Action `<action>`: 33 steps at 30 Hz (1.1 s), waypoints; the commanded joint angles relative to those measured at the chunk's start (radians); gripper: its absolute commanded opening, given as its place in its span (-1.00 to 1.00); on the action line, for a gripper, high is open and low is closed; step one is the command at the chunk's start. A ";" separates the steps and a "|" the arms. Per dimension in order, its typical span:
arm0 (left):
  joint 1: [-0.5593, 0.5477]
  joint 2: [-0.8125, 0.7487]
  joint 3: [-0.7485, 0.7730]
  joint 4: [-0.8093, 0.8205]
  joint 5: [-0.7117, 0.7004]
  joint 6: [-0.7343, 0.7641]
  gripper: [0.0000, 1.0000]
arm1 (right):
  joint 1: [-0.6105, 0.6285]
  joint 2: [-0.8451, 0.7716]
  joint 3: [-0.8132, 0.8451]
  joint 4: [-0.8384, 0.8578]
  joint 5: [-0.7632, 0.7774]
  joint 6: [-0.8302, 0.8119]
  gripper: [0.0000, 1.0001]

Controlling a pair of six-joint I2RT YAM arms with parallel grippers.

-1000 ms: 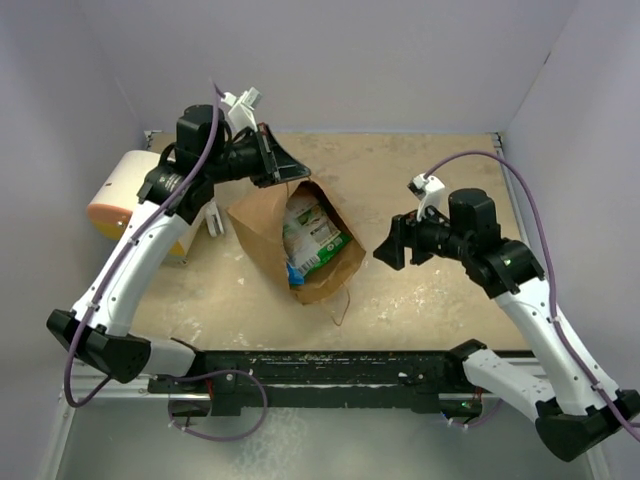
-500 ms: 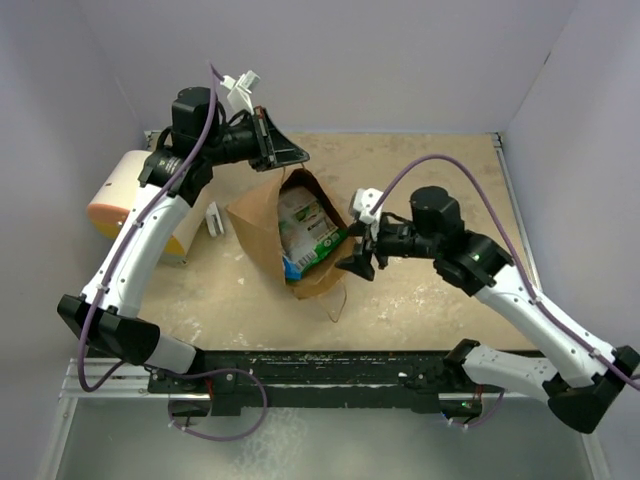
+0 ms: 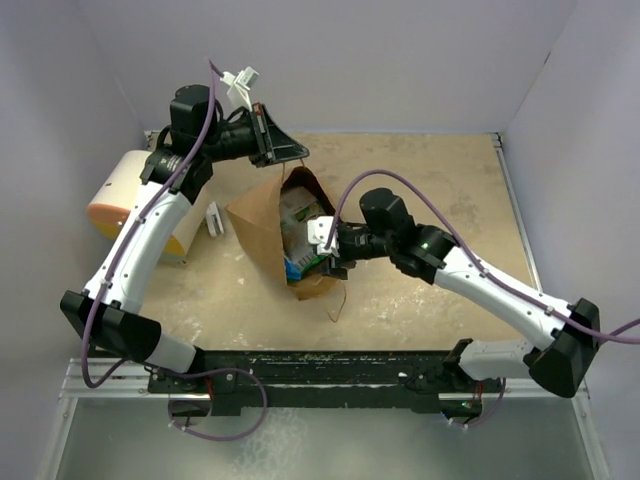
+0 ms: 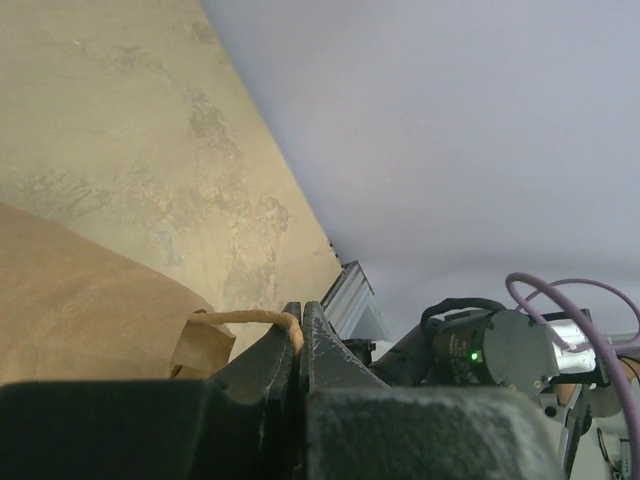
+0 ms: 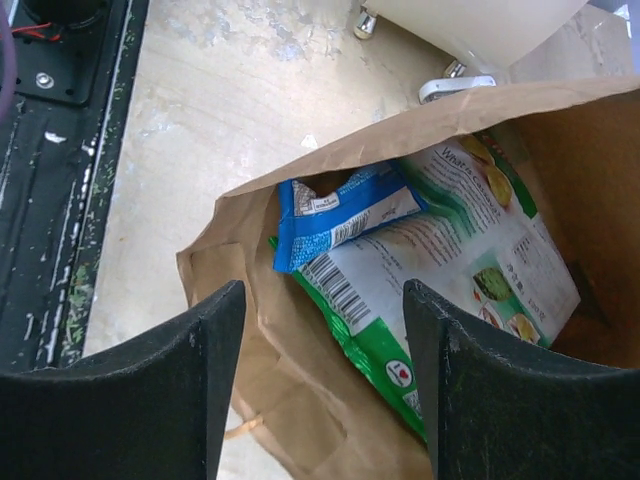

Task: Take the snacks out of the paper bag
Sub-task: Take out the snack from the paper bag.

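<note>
Right tool (image 3: 328, 252) swung from right side to paper bag (image 3: 258, 222) mouth, jaws apart. Left tool (image 4: 300, 335) clamped on bag handle (image 4: 240, 318), lifting mouth off tabletop (image 3: 420, 180). Go straight in, straddle small blue packet (image 5: 335, 215) lying on green-white packet (image 5: 460, 260), clear of paper rim. Anything deeper in bag hidden

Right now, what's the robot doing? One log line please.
left claw: shut on bag handle | right claw: open at paper bag mouth | snacks: green-white packet, blue packet inside

White arms (image 3: 495, 288), black joints (image 3: 388, 212), purple cables (image 4: 560, 284), matte black fingers (image 5: 215, 390), seemingly one green indicator light (image 4: 472, 354).
</note>
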 commanded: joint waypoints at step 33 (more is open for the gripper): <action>0.030 -0.026 -0.018 0.163 0.042 -0.100 -1.00 | 0.073 0.298 -0.168 0.579 0.046 -0.004 0.22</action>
